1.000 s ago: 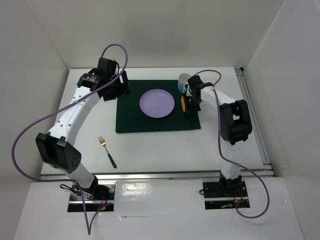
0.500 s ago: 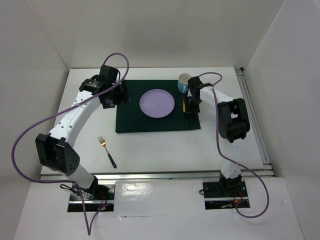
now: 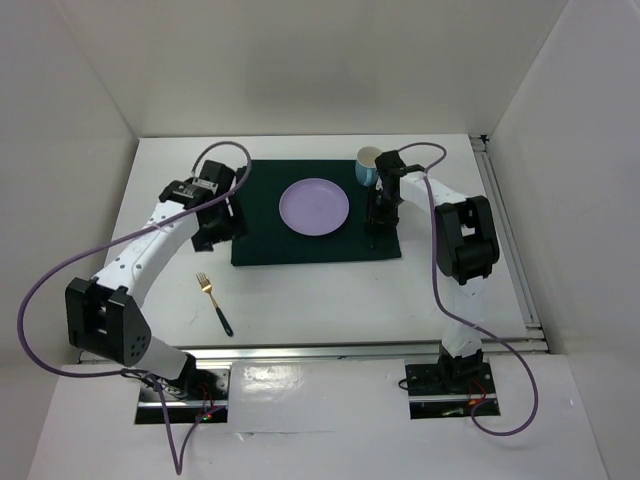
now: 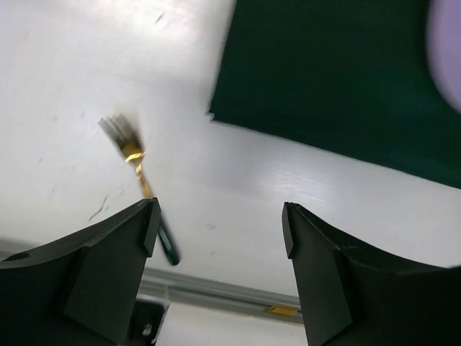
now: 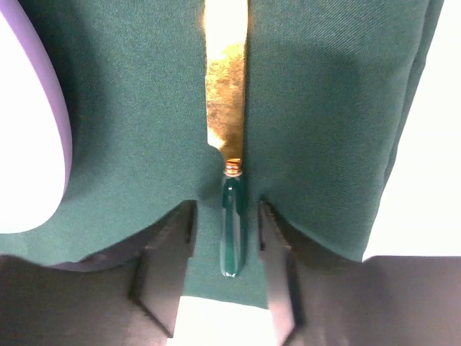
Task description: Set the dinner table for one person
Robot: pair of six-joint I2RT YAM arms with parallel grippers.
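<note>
1. Since a second ago, the left arm has swung back from the far left corner of the dark green rectangular cloth mat [image 3: 300,245]. The left gripper [image 3: 216,232] now hangs over the matte white rectangular counter [image 3: 330,290], just off the mat's left edge and nearer the gold fork with a dark green handle [image 3: 214,303].
2. Its jaws stand wide apart with nothing between them. In the left wrist view we see the fork lying on the counter, ahead of the left finger and not touching it.
3. The right gripper [image 3: 377,228] has hardly shifted and sits low over the right side of the mat.
4. Its jaws are narrowly parted, one finger on each side of the green handle of the gold-bladed knife [image 5: 227,137]. A sliver of mat shows on both sides, so we see no grip.
5. The knife lies flat on the mat between the round lilac plate [image 3: 314,206] and the mat's right edge.
6. A blue mug with a white inside [image 3: 368,165] stands at the mat's far right corner.
7. The counter carries all of this and reaches well beyond the mat on every side but the far one.
</note>
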